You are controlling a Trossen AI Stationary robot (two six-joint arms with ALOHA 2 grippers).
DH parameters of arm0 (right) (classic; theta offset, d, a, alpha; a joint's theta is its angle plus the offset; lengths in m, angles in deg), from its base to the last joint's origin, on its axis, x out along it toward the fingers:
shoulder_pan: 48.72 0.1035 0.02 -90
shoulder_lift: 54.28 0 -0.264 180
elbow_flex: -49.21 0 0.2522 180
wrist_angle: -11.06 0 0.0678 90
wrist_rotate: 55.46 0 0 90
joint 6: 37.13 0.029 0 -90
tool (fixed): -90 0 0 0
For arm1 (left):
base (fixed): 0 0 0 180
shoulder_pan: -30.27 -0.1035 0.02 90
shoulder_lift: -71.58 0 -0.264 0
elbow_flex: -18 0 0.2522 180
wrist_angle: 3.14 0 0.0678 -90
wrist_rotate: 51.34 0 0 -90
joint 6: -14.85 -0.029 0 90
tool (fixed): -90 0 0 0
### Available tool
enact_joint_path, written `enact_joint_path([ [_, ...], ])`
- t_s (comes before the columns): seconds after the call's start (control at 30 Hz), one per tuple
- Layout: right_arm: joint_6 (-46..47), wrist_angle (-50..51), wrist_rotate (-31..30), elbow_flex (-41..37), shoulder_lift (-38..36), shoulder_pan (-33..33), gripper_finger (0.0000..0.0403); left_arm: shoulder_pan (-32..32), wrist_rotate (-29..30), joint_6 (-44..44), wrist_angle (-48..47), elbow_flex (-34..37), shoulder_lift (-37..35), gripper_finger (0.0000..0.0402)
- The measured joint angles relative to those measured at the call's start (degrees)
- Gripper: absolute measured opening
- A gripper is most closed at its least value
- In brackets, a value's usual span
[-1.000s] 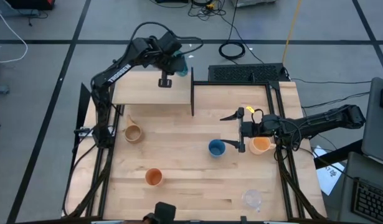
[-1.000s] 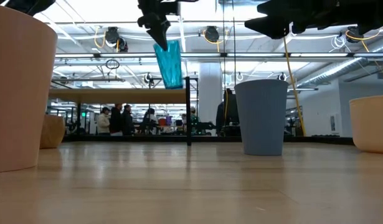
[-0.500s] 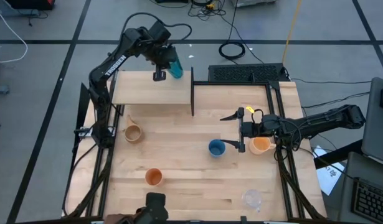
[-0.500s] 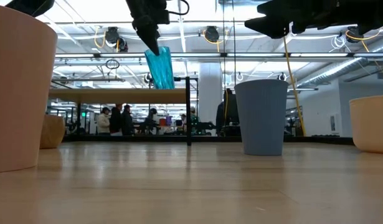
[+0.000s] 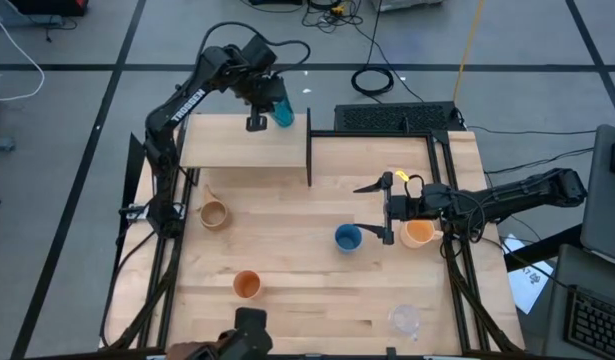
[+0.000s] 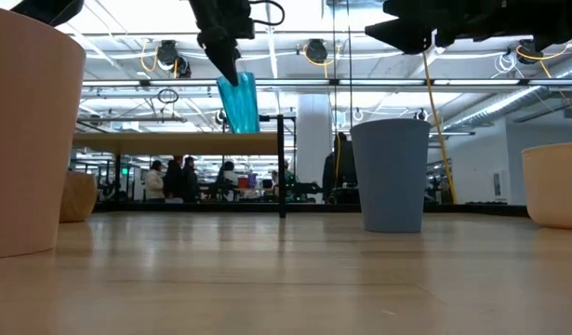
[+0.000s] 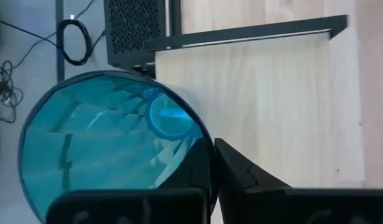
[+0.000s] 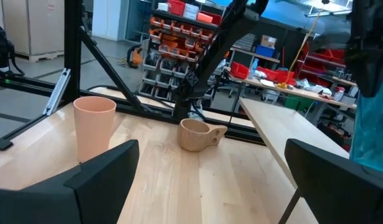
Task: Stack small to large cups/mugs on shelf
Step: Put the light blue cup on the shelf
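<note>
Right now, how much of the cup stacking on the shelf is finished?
Nothing stands on the light-wood shelf yet. The left gripper holds the tall translucent teal tumbler above its far edge. The blue cup, orange cup, peach mug and tan handled mug wait on the tabletop; the right gripper waits open.

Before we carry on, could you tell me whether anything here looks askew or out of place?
Only the tall translucent teal tumbler: the left end effector, shut on it, holds it tilted in the air over the light-wood shelf board's back edge. The cups on the table stand upright.
</note>
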Motion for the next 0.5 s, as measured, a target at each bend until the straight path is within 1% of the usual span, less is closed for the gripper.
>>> enact_joint_path([
  [0.17, -0.2, 0.02, 0.0, 0.0, 0.01, 0.0, 0.0393, 0.02, 0.5, 0.01, 0.24, -0.04, 0.63, 0.002],
  [0.3, -0.28, 0.0, 0.0, 0.0, 0.01, 0.0, 0.0393, 0.32, 1.18, 0.03, 0.57, -0.04, 0.64, 0.0013],
  [0.4, -0.56, 0.0, 0.0, 0.0, 0.01, 0.0, 0.0393, 0.64, 3.42, 0.03, 0.16, -0.02, 0.32, 0.001],
  [0.5, -0.66, 0.02, 0.0, 0.0, 0.01, 0.0, 0.0393, 0.71, 3.67, -0.43, -0.64, 0.02, -0.45, 0.0009],
])
